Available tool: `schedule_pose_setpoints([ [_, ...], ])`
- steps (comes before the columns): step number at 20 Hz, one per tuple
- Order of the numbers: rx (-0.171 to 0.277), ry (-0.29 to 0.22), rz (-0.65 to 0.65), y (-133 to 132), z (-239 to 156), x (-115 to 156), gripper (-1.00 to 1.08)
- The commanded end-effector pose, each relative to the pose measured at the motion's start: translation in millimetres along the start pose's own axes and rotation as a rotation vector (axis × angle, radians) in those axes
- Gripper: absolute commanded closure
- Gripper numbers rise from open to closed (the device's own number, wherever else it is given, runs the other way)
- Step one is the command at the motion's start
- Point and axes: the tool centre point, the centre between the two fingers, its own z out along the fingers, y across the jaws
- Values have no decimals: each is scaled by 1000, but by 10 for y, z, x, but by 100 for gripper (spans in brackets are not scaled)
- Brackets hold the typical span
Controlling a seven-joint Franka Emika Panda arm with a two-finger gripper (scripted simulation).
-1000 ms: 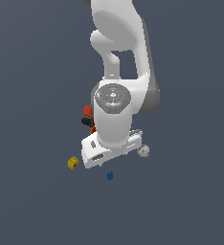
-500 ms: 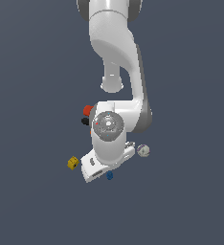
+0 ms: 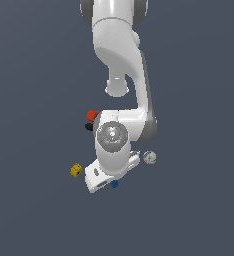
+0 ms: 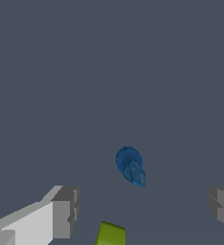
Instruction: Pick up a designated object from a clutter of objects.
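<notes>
The white arm (image 3: pixel 120 60) hangs down from above and folds at the wrist, so its round flange (image 3: pixel 112 136) faces the exterior camera and the hand sits low over the dark grey floor (image 3: pixel 39 210). The gripper (image 4: pixel 142 208) is spread wide: in the wrist view one grey fingertip (image 4: pixel 66 210) and the other stand well apart with bare floor between them, holding nothing.

The small blue piece (image 4: pixel 129 166) lies on the floor in that gap, touching neither finger. It is a deep blue lump, rounded at one end and faceted, blocky at the other. In the exterior view it peeks out just beside the hand's lower edge.

A green cube (image 4: pixel 110 234) sits near it. A yellow cube (image 3: pixel 76 170), a white ball (image 3: pixel 149 157), a red item (image 3: pixel 93 115) and a black piece (image 3: pixel 88 127) lie around the arm.
</notes>
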Motion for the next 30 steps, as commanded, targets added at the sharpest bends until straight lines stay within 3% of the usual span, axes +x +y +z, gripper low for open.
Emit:
schedule_pose_setpoints([
  [1,0,-1,-1,-3,69,-3,-92],
  [8,0,0,-3,-6,419,-10,-92],
  [14,0,0,-4,1,480,4,-92],
  [15,0,0,-4,1,480,4,108],
  [30,0,0,-4,-6,441,-25,108],
])
